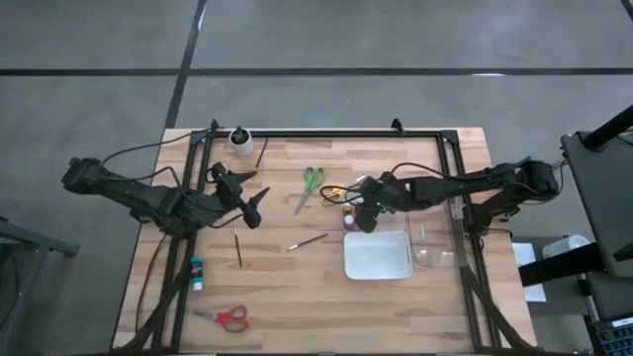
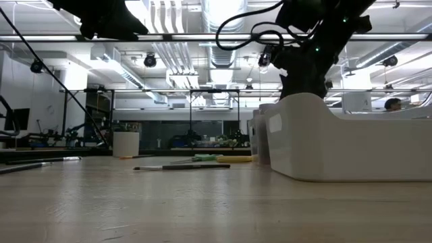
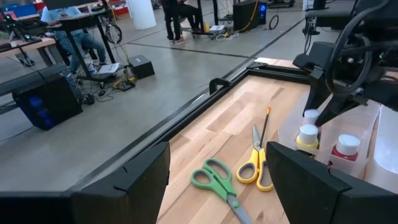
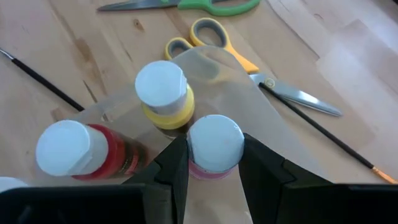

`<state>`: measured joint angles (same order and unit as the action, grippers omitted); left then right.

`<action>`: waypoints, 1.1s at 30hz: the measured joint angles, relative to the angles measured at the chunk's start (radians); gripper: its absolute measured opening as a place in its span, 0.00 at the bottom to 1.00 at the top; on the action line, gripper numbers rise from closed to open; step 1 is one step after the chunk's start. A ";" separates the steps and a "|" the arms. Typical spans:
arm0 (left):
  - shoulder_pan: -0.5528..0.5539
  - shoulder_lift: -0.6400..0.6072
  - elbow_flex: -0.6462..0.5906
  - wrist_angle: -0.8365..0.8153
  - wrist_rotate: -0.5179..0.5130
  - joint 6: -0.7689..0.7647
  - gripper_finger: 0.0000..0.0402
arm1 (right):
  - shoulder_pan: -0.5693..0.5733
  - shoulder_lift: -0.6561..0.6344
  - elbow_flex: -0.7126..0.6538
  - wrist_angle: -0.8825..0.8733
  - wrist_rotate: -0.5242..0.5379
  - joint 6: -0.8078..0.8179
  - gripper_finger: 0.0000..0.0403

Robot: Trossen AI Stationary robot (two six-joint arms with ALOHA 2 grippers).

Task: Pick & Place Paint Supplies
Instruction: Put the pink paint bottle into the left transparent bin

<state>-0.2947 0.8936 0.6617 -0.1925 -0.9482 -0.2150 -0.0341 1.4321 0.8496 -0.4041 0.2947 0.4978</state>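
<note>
My right gripper point(image 4: 214, 168) is shut on a pink paint bottle with a white cap point(image 4: 215, 143). It is over a clear plastic container point(image 4: 261, 118), beside a yellow bottle point(image 4: 163, 93) and a red bottle point(image 4: 78, 149) that stand in the container. Green scissors point(image 1: 311, 184) and yellow scissors point(image 1: 334, 193) lie flat on the table just beyond. My left gripper point(image 1: 259, 205) hangs open above the table's left half with nothing between its fingers. A teal bottle point(image 1: 197, 271), red scissors point(image 1: 228, 316) and two brushes point(image 1: 237, 249) point(image 1: 308, 240) lie on the wood. My right gripper pinches the pink bottle's white cap point(image 4: 211, 171) between its two fingers point(image 4: 177, 165), which slant down from above. The bottle stays upright, cap up. I cannot tell whether its bottom rests in the clear container.
A white rectangular tray point(image 1: 377, 255) lies toward the near edge from my right gripper. A small white cup point(image 1: 239, 139) and another brush point(image 1: 262, 151) sit at the far left. A black frame point(image 1: 326, 132) borders the table. A thin brush point(image 4: 317, 127) lies by the yellow scissors.
</note>
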 joint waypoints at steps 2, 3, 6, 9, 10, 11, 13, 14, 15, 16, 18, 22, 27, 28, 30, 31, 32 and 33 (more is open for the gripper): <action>0.000 0.000 0.000 0.000 0.000 0.000 0.67 | 0.000 0.005 -0.001 0.001 0.000 0.001 0.26; 0.000 0.000 0.000 0.000 0.000 0.000 0.67 | 0.000 0.005 -0.001 0.002 0.001 0.001 0.26; 0.000 0.000 0.000 0.000 0.000 0.000 0.67 | 0.001 0.005 -0.001 0.003 0.001 0.001 0.26; 0.000 0.000 0.000 -0.001 0.000 0.000 0.67 | 0.001 0.005 -0.001 0.003 0.001 0.001 0.31; 0.000 0.000 0.000 -0.001 0.000 0.000 0.67 | 0.001 0.005 -0.001 0.003 0.001 0.001 0.33; 0.000 0.000 0.000 -0.001 0.000 0.000 0.67 | 0.001 0.005 -0.002 0.003 0.001 0.000 0.34; 0.000 0.000 0.000 -0.001 0.000 0.000 0.67 | 0.001 0.007 -0.002 0.003 0.001 0.000 0.35; 0.000 0.000 0.000 -0.001 0.000 0.000 0.67 | 0.001 0.007 -0.002 0.001 0.001 0.001 0.35; 0.000 0.000 0.000 -0.001 0.000 0.000 0.67 | 0.001 0.007 -0.002 0.001 0.001 0.001 0.35; 0.000 0.000 0.000 -0.001 0.000 0.000 0.67 | 0.001 0.007 -0.002 0.001 0.001 0.000 0.36; 0.000 0.000 0.000 -0.001 0.000 0.000 0.67 | 0.001 0.007 -0.002 0.003 0.001 0.000 0.36; 0.001 0.000 0.000 -0.001 0.000 0.000 0.67 | 0.001 0.007 -0.002 0.001 0.004 -0.003 0.36; 0.001 0.000 0.000 -0.001 0.000 0.000 0.67 | 0.001 0.005 -0.002 -0.008 0.027 -0.009 0.37; 0.001 0.000 0.000 -0.001 0.000 0.000 0.67 | 0.001 0.003 -0.003 -0.007 0.027 -0.009 0.37; 0.001 0.000 0.000 -0.002 0.000 0.000 0.67 | 0.001 0.002 -0.003 -0.007 0.024 -0.008 0.37; 0.001 0.000 0.000 -0.001 0.000 0.000 0.67 | 0.001 0.002 -0.003 -0.007 0.019 -0.009 0.37; 0.001 0.000 0.000 -0.002 0.000 0.000 0.67 | 0.001 0.003 -0.003 -0.007 0.018 -0.011 0.37; 0.001 0.000 0.000 -0.002 0.000 0.000 0.67 | 0.002 0.003 -0.003 -0.007 0.018 -0.011 0.37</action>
<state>-0.2935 0.8936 0.6617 -0.1940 -0.9482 -0.2146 -0.0326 1.4353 0.8471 -0.4107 0.3122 0.4870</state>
